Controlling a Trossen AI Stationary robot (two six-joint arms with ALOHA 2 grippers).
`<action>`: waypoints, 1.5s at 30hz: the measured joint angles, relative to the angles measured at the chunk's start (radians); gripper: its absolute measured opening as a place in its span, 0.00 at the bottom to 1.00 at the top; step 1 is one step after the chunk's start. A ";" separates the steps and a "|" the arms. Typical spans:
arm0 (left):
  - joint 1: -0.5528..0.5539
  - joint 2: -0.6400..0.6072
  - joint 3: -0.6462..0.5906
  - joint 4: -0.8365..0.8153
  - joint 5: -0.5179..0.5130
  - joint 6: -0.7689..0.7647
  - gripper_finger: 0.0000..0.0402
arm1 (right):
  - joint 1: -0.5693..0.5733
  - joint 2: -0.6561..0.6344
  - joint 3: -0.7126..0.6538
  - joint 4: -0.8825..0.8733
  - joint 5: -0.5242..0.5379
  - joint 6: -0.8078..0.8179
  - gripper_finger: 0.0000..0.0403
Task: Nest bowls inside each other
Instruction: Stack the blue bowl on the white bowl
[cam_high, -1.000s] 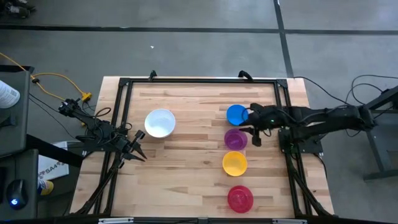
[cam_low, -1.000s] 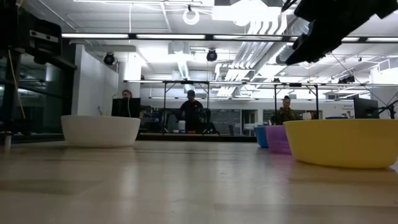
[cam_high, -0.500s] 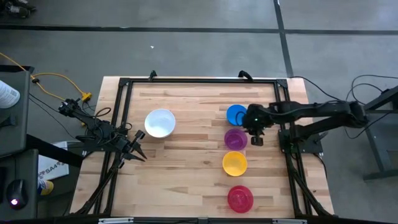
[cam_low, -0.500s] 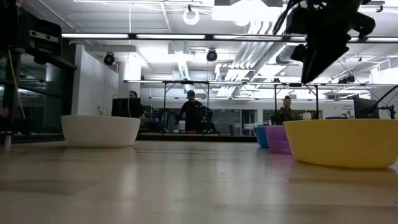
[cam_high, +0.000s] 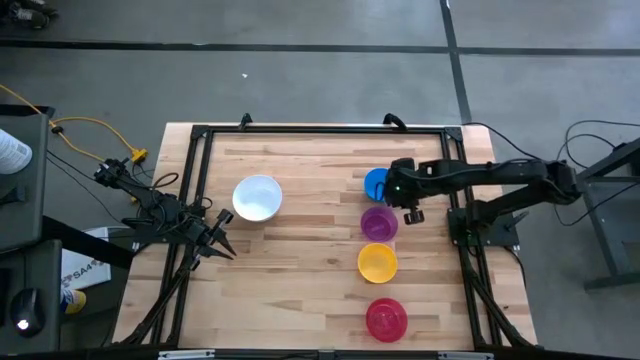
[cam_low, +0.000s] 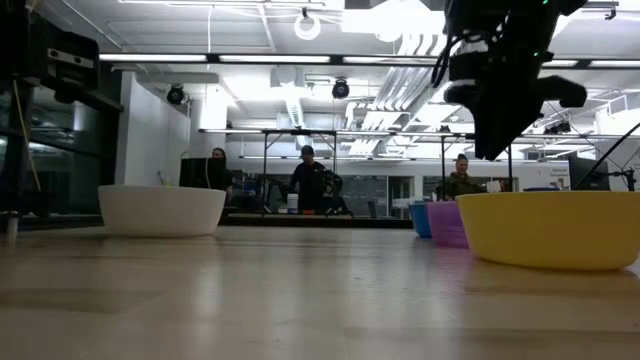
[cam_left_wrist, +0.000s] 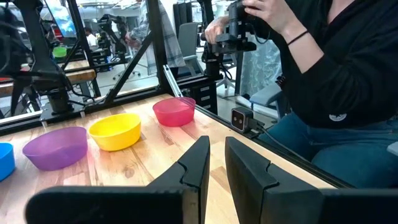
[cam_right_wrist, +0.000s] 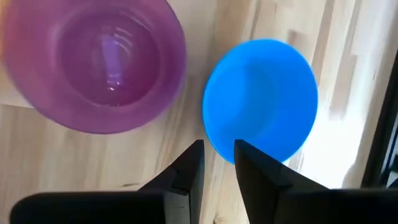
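Four bowls stand upright in a row down the table's right side: blue (cam_high: 373, 184), purple (cam_high: 378, 224), yellow (cam_high: 377, 262) and red-pink (cam_high: 386, 318). The white bowl (cam_high: 257, 197) stands alone at the left centre. My right gripper (cam_high: 398, 195) hangs above the blue bowl's (cam_right_wrist: 261, 99) rim on the side next to the purple bowl (cam_right_wrist: 93, 62). It points steeply down, open by a narrow gap (cam_right_wrist: 217, 152), well above the bowls (cam_low: 492, 150). My left gripper (cam_high: 225, 245) waits at the table's left edge, level, open by a narrow gap (cam_left_wrist: 217, 155).
A black frame rail (cam_high: 320, 130) runs round the tabletop. A seated person in dark clothes (cam_left_wrist: 336, 74) is close to the table's near edge beyond the red-pink bowl (cam_left_wrist: 174, 111). Bare wood (cam_high: 310, 230) lies between the white bowl and the row.
My right gripper has swung from a slant to pointing steeply down, rolling as it went. It has sunk a little, staying near the blue bowl. The bowls and my left arm have stayed still.
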 joint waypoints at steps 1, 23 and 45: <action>0.000 0.000 0.000 0.000 0.000 0.000 0.12 | -0.011 0.009 0.000 0.000 -0.004 0.000 0.20; 0.000 0.000 0.000 0.000 0.000 0.000 0.12 | -0.063 0.181 0.000 0.043 -0.076 -0.123 0.20; 0.000 0.000 0.000 0.000 0.000 0.000 0.12 | -0.066 0.244 0.001 0.101 -0.085 -0.142 0.20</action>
